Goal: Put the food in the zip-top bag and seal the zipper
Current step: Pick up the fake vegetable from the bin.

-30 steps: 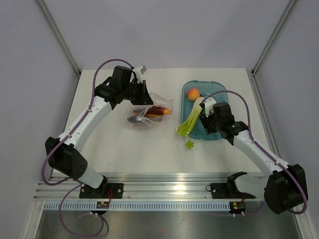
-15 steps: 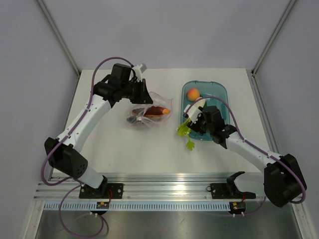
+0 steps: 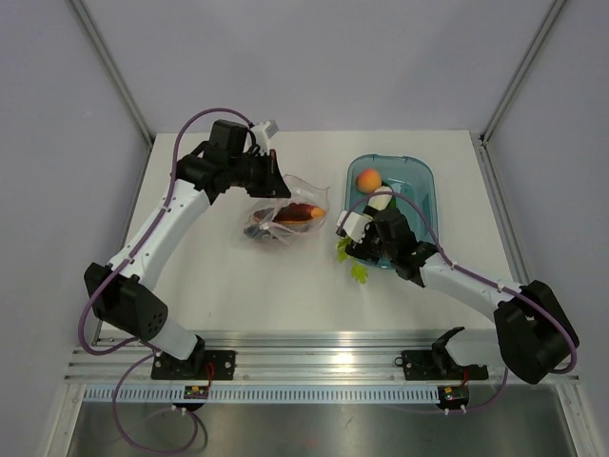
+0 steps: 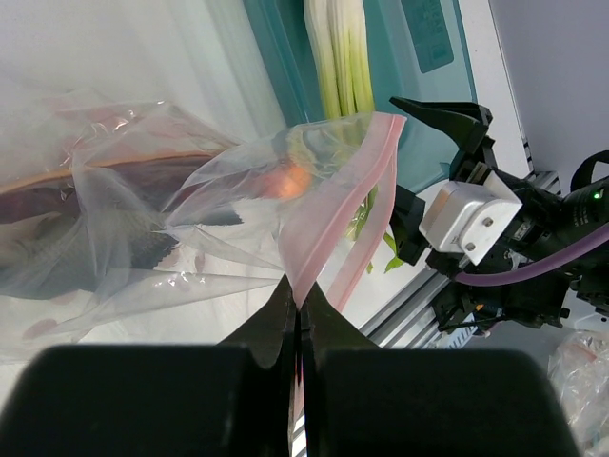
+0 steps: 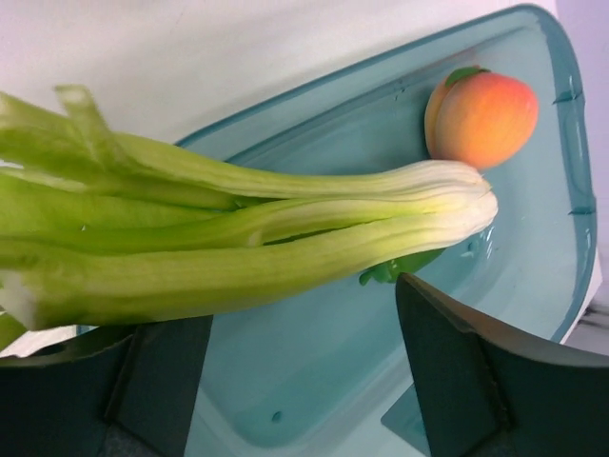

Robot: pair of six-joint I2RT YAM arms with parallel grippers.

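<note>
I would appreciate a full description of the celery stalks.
The celery is a bunch of ribbed, plastic-looking pale green stalks, whitish at the base and leafy at the other end. It lies flat in the teal tray, base near the peach, leaves past the rim. The open right gripper hovers over it, not gripping.

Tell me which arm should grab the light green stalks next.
Right. The right pincer is open and facing the light green toy stalks on the teal plastic tray; the left pincer is shut on the pinkish-red zipper strip of the crinkly clear bag, busy holding it.
</note>
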